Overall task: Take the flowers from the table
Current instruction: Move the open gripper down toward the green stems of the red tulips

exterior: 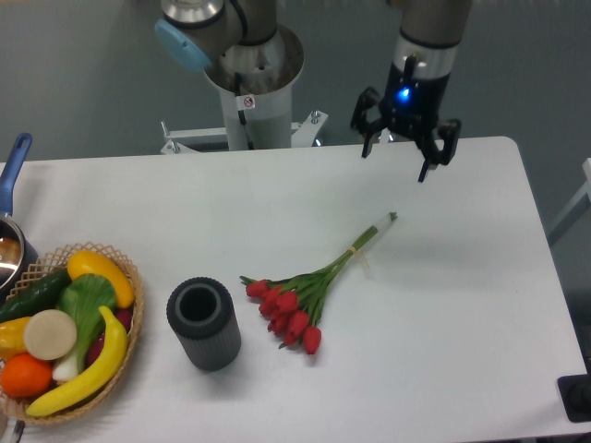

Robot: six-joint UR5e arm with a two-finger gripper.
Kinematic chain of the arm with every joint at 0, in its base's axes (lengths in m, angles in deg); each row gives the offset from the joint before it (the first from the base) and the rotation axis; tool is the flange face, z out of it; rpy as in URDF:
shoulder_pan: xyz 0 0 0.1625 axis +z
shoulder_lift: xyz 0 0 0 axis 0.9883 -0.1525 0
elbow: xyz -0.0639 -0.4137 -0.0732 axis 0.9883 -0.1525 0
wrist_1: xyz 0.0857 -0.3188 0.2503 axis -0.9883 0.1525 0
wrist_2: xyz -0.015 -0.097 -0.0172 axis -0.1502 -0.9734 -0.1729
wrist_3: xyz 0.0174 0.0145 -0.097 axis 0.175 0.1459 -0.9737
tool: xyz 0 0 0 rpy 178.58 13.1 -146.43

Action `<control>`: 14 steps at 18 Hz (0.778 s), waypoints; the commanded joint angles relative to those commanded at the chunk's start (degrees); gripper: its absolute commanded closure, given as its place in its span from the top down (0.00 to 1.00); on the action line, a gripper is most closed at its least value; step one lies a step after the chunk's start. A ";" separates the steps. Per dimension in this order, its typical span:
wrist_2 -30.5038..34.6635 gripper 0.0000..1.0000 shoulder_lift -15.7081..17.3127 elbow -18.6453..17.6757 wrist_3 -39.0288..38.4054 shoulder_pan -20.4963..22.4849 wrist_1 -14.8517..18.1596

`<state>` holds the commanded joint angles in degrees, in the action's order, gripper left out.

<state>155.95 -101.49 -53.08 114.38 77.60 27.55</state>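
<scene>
The flowers [297,303] lie flat near the middle of the white table [462,323]: a small bunch of red tulip buds on thin green stems. A yellowish band ties the stems, whose tips point up and right. My gripper [397,161] hangs open above the table's far edge, up and right of the stem tips. Its black fingers point down with nothing between them, well apart from the flowers.
A dark grey ribbed cylinder [203,324] stands left of the buds. A wicker basket [129,318] of fruit and vegetables sits at the left edge, beside a pot with a blue handle [13,166]. The robot base [254,83] rises behind the table.
</scene>
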 joint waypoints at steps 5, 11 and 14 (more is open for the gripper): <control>0.35 1.00 -3.08 -0.78 -3.53 -3.34 -4.30; 2.01 1.00 -6.50 -4.83 -3.09 -5.71 -10.72; 6.67 1.00 -9.14 -3.96 0.06 -7.65 -11.08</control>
<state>162.62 -110.63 -57.04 114.43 69.95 16.47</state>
